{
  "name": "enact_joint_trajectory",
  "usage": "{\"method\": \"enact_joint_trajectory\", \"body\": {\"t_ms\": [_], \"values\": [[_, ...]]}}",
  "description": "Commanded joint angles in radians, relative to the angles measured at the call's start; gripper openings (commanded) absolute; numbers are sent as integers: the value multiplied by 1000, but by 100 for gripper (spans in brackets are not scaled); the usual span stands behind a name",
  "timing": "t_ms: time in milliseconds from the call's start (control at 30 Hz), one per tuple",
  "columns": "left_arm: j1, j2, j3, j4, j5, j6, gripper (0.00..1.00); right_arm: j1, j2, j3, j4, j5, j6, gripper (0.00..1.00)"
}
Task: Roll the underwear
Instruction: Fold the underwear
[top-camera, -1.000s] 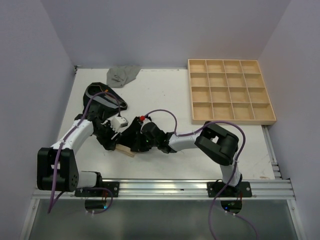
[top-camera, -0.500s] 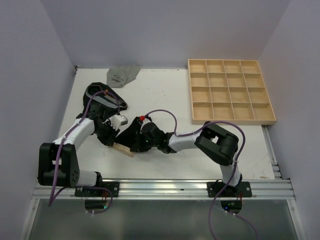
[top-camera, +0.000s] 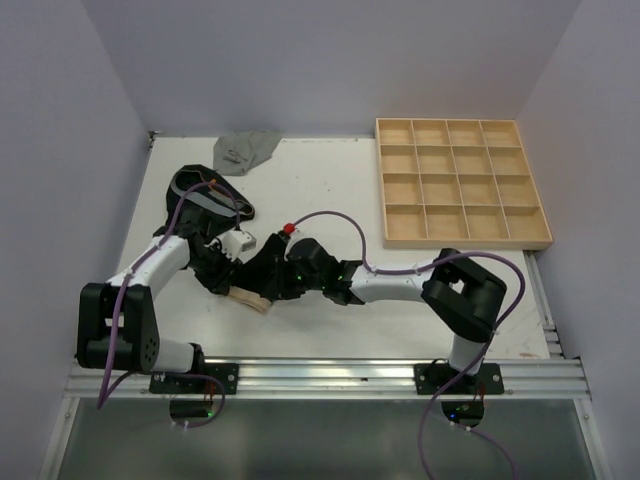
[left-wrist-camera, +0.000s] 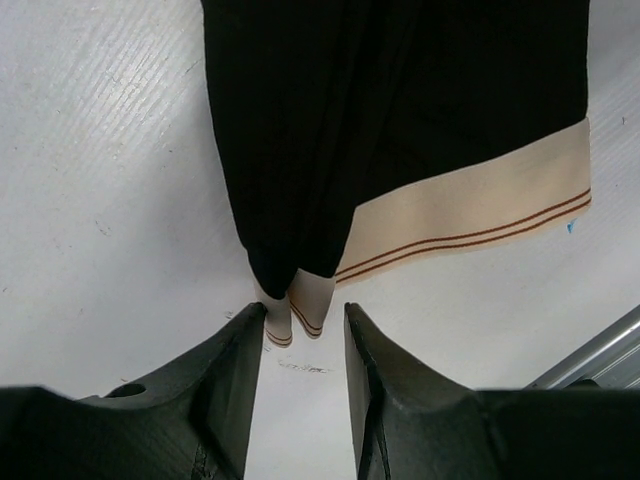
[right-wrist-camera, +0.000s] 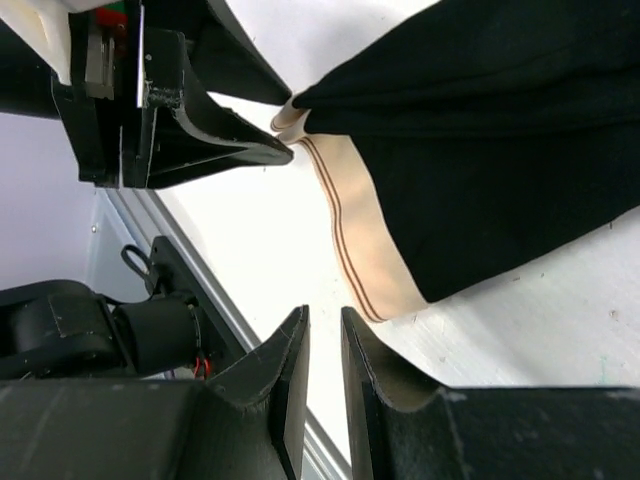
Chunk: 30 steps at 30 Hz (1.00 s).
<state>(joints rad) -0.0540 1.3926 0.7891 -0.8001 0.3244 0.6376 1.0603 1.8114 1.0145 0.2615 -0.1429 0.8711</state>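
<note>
The black brief (left-wrist-camera: 400, 100) lies folded lengthwise on the white table (left-wrist-camera: 100, 150), with the left gripper (left-wrist-camera: 298, 315) half-open astride its tan waistband (left-wrist-camera: 470, 205) corner and the right gripper (right-wrist-camera: 323, 318) narrowly parted, empty, just off the band, apparently both set to start the roll.

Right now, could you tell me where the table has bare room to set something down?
Bare: between the grey underwear and the wooden tray; also the strip along the front rail. Crowded: near-left, where left tool and right tool meet at the black underwear.
</note>
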Motion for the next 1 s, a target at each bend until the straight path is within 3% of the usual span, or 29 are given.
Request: {"method": "enact_joint_trajectory", "body": {"t_ms": [0, 233, 467, 967], "values": [[-6, 12, 10, 30, 5, -16, 42, 4, -24, -16, -51, 26, -11, 23], [-6, 23, 10, 36, 13, -16, 27, 6, 78, -7, -19, 11, 12, 22], [-7, 17, 25, 16, 16, -13, 0, 6, 169, 18, 16, -9, 26, 21], [-82, -70, 98, -59, -39, -56, 0, 10, 137, 33, -24, -15, -4, 20]]}}
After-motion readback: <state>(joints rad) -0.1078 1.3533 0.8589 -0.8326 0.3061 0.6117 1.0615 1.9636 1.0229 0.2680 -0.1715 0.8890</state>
